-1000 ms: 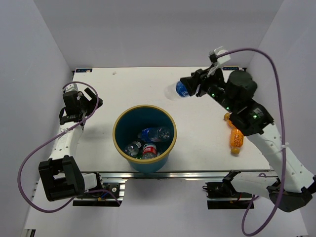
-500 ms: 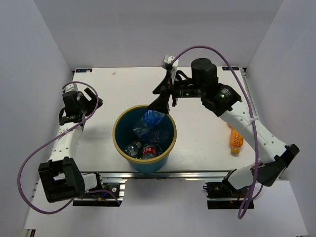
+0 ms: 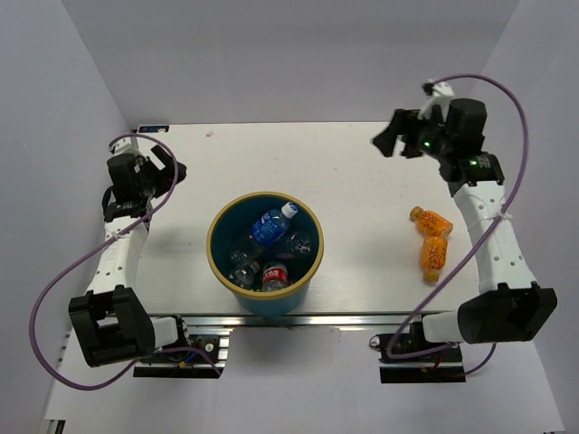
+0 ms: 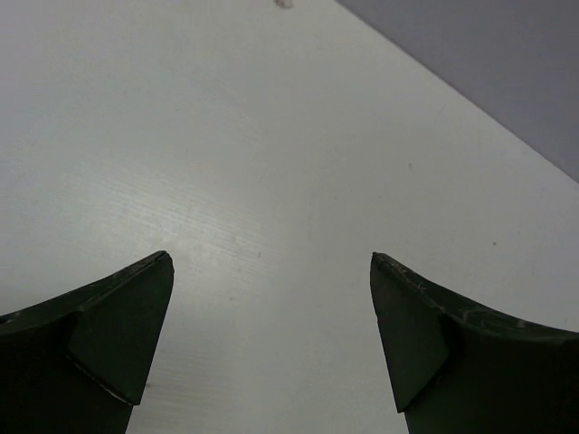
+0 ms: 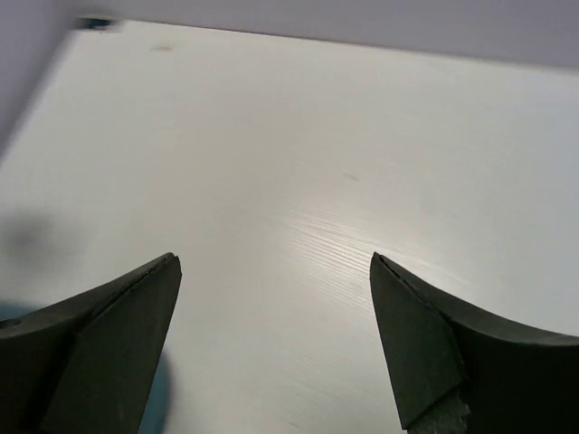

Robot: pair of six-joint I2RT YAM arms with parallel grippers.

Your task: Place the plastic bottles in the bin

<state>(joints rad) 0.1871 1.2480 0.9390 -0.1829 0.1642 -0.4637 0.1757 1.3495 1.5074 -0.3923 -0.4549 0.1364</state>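
Bin (image 3: 214, 257): round, teal, tan rim, upright at desk (image 3: 353, 181) near-centre.
Inside: blue-labelled bottle (image 3: 269, 227), white cap, tilted on top; red-labelled bottle (image 3: 274, 276); clear bottles (image 3: 241, 268), count unclear.
Right of bin, lying flat: orange bottle (image 3: 430, 218), touching second orange bottle (image 3: 434, 257).

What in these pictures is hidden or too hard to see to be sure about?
Top view: how many bottles lie in the bin; upper ones cover those below.
Top view: the label print, too small to read.
Wrist views: orange bottles and all but an edge of the bin, in the right one, fall outside the frame; only table shows between the fingers of the left end effector and right end effector.
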